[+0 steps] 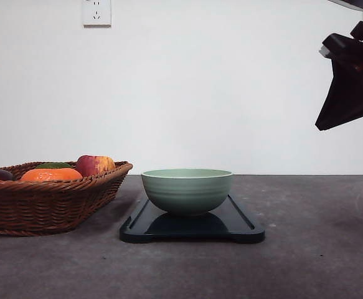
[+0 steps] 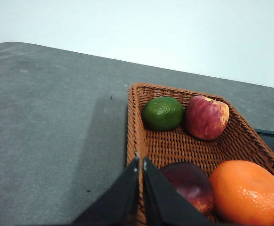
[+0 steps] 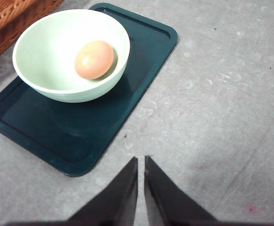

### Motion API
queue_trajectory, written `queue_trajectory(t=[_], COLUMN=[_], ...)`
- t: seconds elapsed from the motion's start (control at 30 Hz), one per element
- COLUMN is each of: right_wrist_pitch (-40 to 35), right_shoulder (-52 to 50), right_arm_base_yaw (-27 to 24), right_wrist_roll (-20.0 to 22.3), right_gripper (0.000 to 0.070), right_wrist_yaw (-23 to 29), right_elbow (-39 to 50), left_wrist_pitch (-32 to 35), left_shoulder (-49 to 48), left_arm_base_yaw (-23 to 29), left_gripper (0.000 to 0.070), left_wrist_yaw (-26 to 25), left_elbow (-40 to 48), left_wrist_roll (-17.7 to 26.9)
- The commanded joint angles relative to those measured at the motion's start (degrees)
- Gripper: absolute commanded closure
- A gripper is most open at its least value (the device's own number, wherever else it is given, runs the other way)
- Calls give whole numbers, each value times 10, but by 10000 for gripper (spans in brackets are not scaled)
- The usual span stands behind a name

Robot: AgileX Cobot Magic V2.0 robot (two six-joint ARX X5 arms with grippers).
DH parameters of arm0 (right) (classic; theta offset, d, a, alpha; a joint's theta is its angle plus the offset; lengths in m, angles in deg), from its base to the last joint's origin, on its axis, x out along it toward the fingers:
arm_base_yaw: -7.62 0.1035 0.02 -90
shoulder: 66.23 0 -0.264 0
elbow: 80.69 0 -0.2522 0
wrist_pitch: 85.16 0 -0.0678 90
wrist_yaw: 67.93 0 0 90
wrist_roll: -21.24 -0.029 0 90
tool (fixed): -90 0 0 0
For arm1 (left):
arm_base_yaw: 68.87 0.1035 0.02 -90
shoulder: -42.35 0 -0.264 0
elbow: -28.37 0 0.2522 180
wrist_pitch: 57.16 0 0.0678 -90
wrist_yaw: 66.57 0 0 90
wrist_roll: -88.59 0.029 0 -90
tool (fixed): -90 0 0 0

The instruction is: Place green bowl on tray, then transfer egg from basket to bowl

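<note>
Evidently both steps are done: the green bowl (image 3: 71, 56) sits on the tray (image 3: 141, 56), right of the basket (image 1: 50, 199), with the egg (image 3: 94, 59) inside. Only retreat is judged to remain. Each end effector, left (image 2: 140, 162) and right (image 3: 141, 162), is clenched and empty

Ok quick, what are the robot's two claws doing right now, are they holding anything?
Left gripper: closed, holding nothing, above the basket rim.
Right gripper: closed, holding nothing, above the table beside the tray.
</note>
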Motion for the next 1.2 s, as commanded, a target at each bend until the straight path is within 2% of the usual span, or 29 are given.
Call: queue_trajectory(t=[0.0, 0.27, 0.33, 0.47, 0.8, 1.03, 1.17], right_wrist_pitch=[-6, -6, -8, -26, -193, -200, -153], right_shoulder=[4, 3, -1, -28, -235, -380, -438], right_arm_base_yaw=[3, 3, -2, -31, -156, -214, -224], right_wrist_roll=[2, 4, 28, 37, 26, -2, -8], right_gripper=[685, 685, 685, 685, 685, 685, 685], right_wrist_yaw=[0, 1, 5, 4, 5, 5, 14], right_elbow=[-2, -2, -2, 18, 222, 325, 332], left_wrist_pitch=[7, 7, 7, 7, 7, 7, 7], left_shoulder=[-1, -1, -1, -1, -1, -1, -1], left_arm_base_yaw=[1, 1, 1, 1, 1, 1, 1], left_gripper=[700, 700, 700, 700, 700, 700, 700], left_wrist_yaw=[-1, -1, -1, -1, -1, -1, -1], left_elbow=[11, 11, 11, 11, 11, 11, 11], left_wrist_roll=[-4, -4, -4, -4, -4, -4, -4])
